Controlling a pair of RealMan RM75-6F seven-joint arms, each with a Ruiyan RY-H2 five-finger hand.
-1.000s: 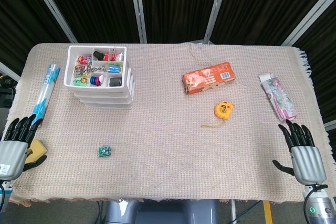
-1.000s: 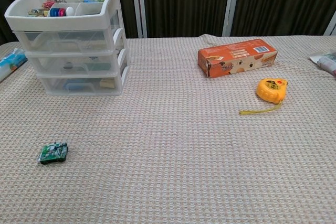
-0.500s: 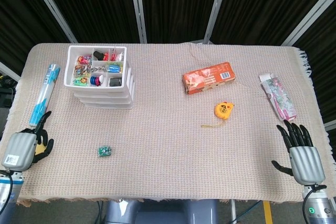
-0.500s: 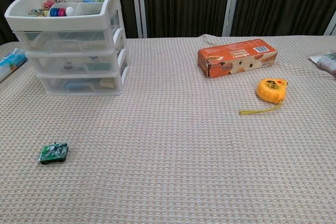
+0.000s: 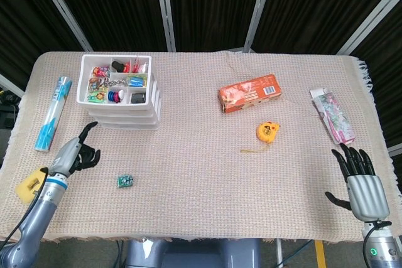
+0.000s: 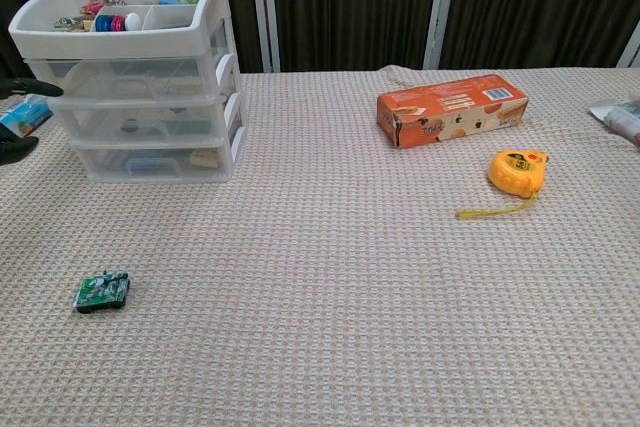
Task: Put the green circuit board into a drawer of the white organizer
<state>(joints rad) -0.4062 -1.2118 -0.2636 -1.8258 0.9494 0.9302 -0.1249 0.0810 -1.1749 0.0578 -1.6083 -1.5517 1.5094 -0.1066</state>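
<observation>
The small green circuit board (image 5: 125,181) (image 6: 102,291) lies flat on the cloth near the front left. The white organizer (image 5: 120,92) (image 6: 134,75) stands at the back left, its three drawers pushed in and its top tray full of small items. My left hand (image 5: 76,154) hovers left of the board and in front of the organizer, fingers apart and holding nothing; only its fingertips (image 6: 18,92) show at the chest view's left edge. My right hand (image 5: 361,183) hovers at the front right edge, fingers spread and empty.
An orange carton (image 5: 249,93) and a yellow tape measure (image 5: 267,132) lie right of centre. A blue-white tube (image 5: 51,113) lies along the left edge, a pink packet (image 5: 333,115) at the far right, and a yellow sponge (image 5: 31,184) near my left forearm.
My left hand has moved away from the yellow sponge and swung down and right toward the organizer and the board. The right hand has stayed put.
</observation>
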